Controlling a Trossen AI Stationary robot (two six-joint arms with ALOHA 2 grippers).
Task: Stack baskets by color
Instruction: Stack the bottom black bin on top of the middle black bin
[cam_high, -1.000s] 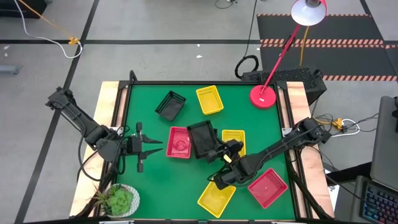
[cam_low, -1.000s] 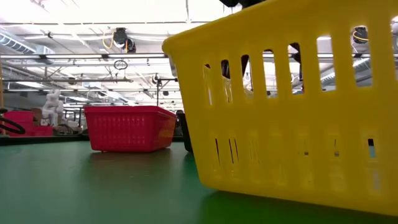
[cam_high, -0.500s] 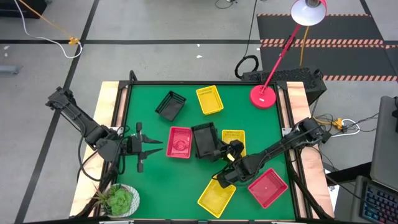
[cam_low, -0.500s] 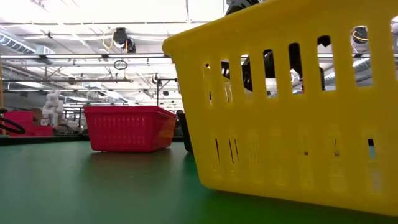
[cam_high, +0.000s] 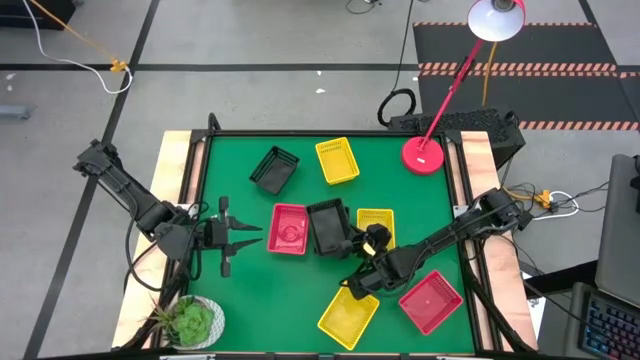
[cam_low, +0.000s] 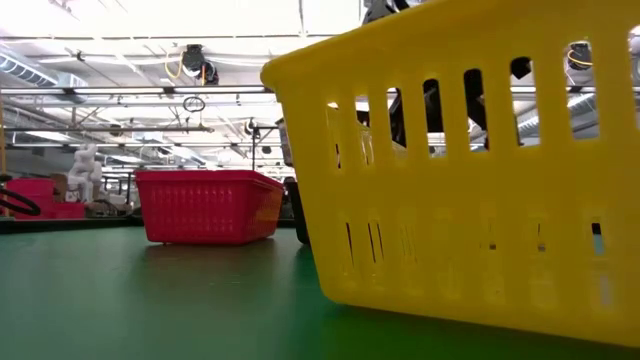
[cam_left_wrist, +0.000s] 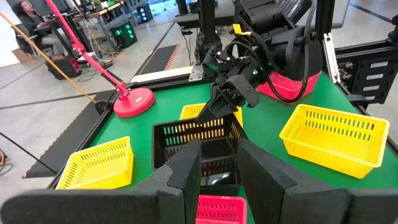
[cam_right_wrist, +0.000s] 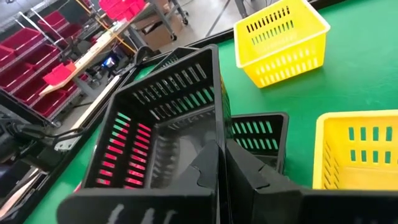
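On the green worktop (cam_high: 250, 290) you have baskets spread about, a round red lamp base (cam_high: 424, 155) at the far right corner and a potted plant (cam_high: 190, 321) at the near left corner; around it the room shows grey floor and striped tape.

Your right gripper (cam_high: 349, 242) sits near the middle of the worktop, clamped on the rim of a black basket (cam_high: 327, 226), which it holds tilted. That basket lies between a red basket (cam_high: 289, 228) on its left and a yellow basket (cam_high: 377, 226) on its right. A second black basket (cam_high: 273, 169) and another yellow basket (cam_high: 337, 160) stand toward the far edge, just beside each other. Near the front edge you have a third yellow basket (cam_high: 348, 315) and a second red one (cam_high: 431, 301).

Your left gripper (cam_high: 240, 236) waits by the left edge, its fingers partly apart and holding nothing.

The right wrist view gives you the pinch itself: both fingers pressed together over the black basket's wall. The low view is mostly filled by a yellow basket's slotted side (cam_low: 470, 170), and only there do you see the ceiling lights.
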